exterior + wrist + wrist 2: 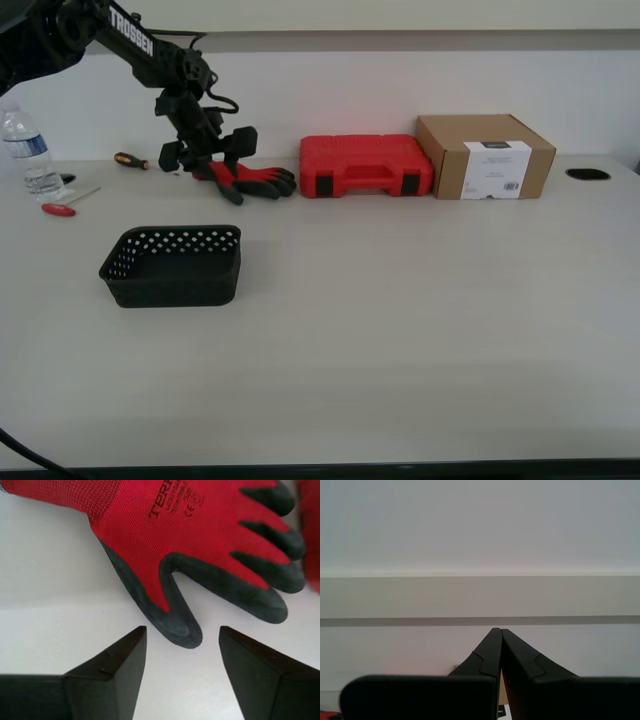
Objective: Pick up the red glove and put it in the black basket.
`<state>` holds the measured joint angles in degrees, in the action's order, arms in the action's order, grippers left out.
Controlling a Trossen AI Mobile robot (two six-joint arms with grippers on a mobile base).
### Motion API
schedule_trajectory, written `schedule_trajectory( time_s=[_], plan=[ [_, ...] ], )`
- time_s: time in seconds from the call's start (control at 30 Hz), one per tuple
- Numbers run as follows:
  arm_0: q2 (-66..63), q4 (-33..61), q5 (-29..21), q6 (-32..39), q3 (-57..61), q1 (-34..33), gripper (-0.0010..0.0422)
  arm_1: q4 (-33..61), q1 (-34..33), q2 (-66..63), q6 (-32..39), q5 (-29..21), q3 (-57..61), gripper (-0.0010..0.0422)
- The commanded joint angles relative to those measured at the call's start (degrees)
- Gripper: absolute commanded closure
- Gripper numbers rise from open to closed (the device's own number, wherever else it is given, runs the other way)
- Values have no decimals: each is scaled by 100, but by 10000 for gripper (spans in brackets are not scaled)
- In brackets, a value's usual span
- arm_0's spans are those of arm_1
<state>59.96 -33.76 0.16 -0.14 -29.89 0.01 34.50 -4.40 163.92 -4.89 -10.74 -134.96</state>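
The red glove (255, 178) lies flat on the table near the back wall, dark fingers pointing to the exterior view's right. In the first wrist view the red glove (190, 535) fills the picture, its dark thumb tip lying between the two open fingers. My first gripper (182, 635) (212, 158) hovers open just over the glove's cuff end, holding nothing. The black basket (176, 265) stands empty nearer the table's front, toward the exterior view's left. My second gripper (500, 631) is shut on nothing and faces a wall; it does not show in the exterior view.
A hard red tool case (366, 165) and a cardboard box (486, 155) stand to the glove's right in the exterior view. A water bottle (26, 150), two screwdrivers (131, 160) (62, 207) lie at the exterior view's left. A dark hole (587, 174) marks the table's back right.
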Motion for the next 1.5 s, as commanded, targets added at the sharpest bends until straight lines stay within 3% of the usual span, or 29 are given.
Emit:
schedule_trajectory(
  time_s=[0.03,0.2,0.37,0.57,0.77,0.9,1.13,1.3,1.43,1.47,1.5],
  plan=[
    [-2,-7,-2,15,-4,0,412,-103,-4,13,254,293,-11,258],
    [-2,-7,-2,15,-7,0,412,-170,-4,13,74,328,-7,295],
    [-2,-7,-2,15,-4,-2,412,-382,-48,13,-28,240,-7,284],
    [-2,-7,-2,15,-7,0,412,-531,-46,13,120,595,-4,205],
    [-2,2,0,15,-7,2,412,-424,-28,350,-111,503,-15,106],
    [-2,33,-2,15,-7,2,412,-369,-122,649,-345,295,-4,93],
    [-2,142,-2,15,-7,4,412,-1110,-234,717,-588,369,-15,163],
    [-2,136,-2,15,-7,4,412,-1187,-236,739,-564,389,-9,259],
    [-2,136,-2,15,-4,2,412,-1165,-234,739,-555,708,-9,400],
    [-2,136,-2,15,-4,4,412,-1163,-234,739,-535,706,-11,420],
    [-2,133,-2,15,-7,4,412,-1163,-234,739,-522,706,-9,403]
  ],
)
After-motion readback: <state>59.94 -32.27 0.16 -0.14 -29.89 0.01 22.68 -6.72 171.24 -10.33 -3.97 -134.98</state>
